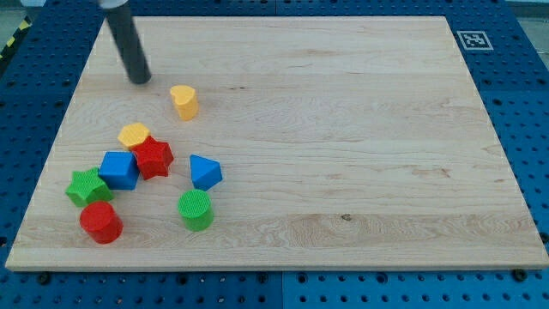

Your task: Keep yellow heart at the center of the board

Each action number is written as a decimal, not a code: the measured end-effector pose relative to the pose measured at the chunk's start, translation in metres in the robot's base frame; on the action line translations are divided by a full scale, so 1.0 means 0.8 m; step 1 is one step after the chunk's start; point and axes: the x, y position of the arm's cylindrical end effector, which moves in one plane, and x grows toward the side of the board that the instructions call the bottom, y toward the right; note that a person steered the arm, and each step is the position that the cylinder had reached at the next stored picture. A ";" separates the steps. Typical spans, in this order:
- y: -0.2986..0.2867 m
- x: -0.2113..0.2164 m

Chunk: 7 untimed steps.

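Note:
The yellow heart (184,100) stands on the wooden board (343,129) in the upper left part, well to the left of the board's middle. My tip (140,80) rests on the board a short way to the upper left of the heart, not touching it. The dark rod rises from the tip toward the view's top edge.
A cluster lies at the lower left: a yellow block (134,135), a red star (153,158), a blue cube (119,170), a green star (87,187), a red cylinder (101,222), a green cylinder (196,209) and a blue block (205,172). A marker tag (473,39) sits at the top right corner.

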 end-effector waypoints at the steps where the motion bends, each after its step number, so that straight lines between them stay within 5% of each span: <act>1: 0.001 0.051; 2: 0.038 0.065; 4: 0.225 0.026; 5: 0.241 0.026; 7: 0.113 0.037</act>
